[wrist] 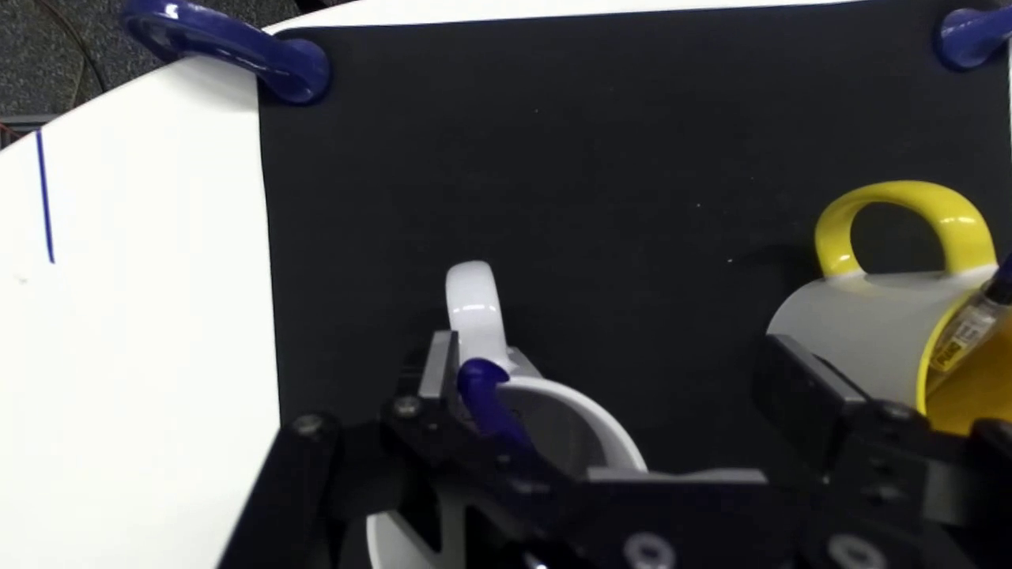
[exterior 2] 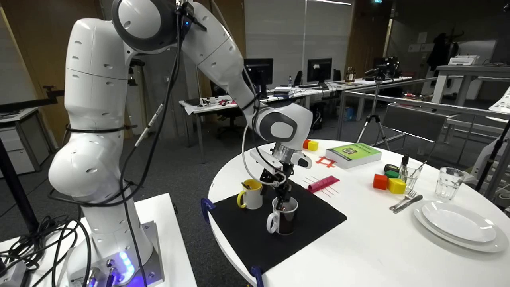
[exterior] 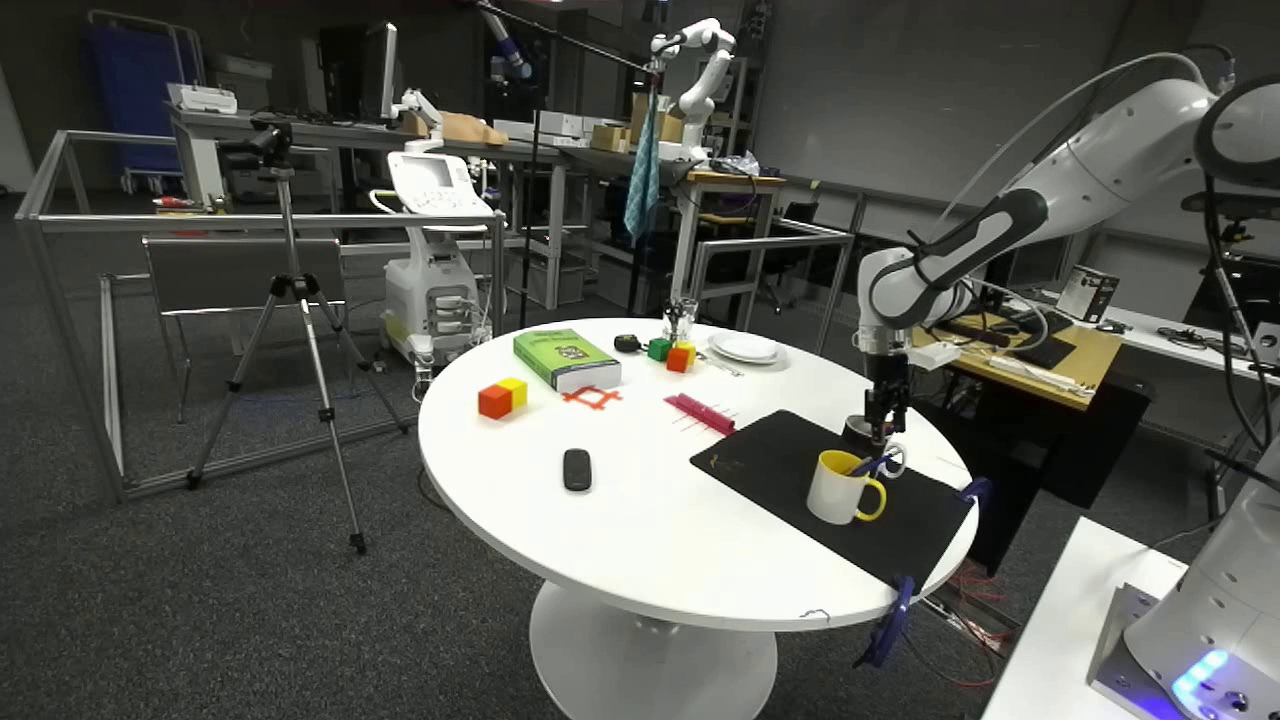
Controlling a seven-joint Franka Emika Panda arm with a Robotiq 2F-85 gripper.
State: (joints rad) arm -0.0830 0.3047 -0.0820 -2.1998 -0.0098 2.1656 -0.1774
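Note:
My gripper is open, its fingers wide apart in the wrist view; it also shows in an exterior view. One finger is at a dark mug with a white handle and rim, partly hidden by the gripper. A dark blue stick-like object leans on that mug's rim beside this finger; I cannot tell whether they touch. The other finger is near a white mug with yellow inside and handle, also in both exterior views. A labelled pen stands in it.
Both mugs stand on a black mat, clamped by blue clamps to a round white table. Also there: pink tube, green book, coloured blocks, glass, cutlery, plates, black device.

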